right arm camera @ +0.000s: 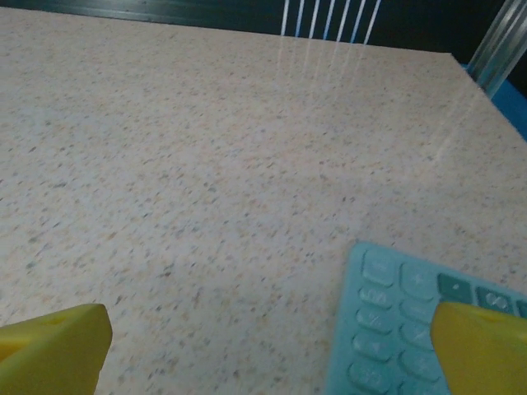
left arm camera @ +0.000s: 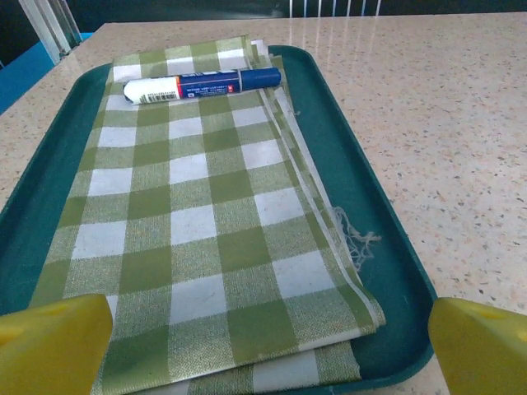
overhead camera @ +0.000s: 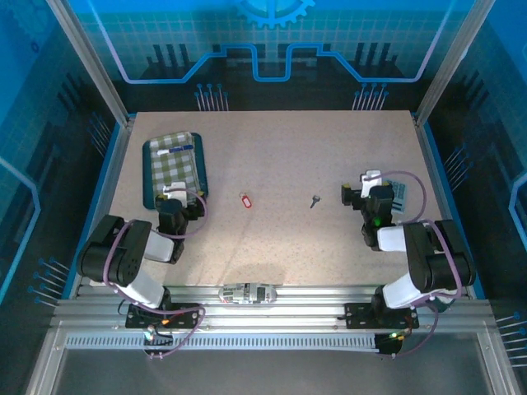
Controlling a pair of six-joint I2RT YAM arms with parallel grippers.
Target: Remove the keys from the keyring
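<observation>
The small dark metal key (overhead camera: 315, 201) lies flat on the speckled desk (overhead camera: 280, 156), left of the right hand (overhead camera: 361, 188) and nearer to it than to the left hand (overhead camera: 183, 195); its short shaft seems to slant from near-left to far-right. The keyring (overhead camera: 244, 200), a thin ring with a red plastic tag, lies apart from the key on its left, closer to the left hand. Both hands are spread apart and hold nothing.

A robot lab cell — a speckled bench (overhead camera: 272, 247) walled in by aluminium posts (overhead camera: 88, 58) and blue panels (overhead camera: 370, 25) bearing a gear emblem (overhead camera: 276, 8). The left arm (overhead camera: 123, 255) and right arm (overhead camera: 428, 259) are bolted to slotted rails (overhead camera: 329, 317) at the near edge.
</observation>
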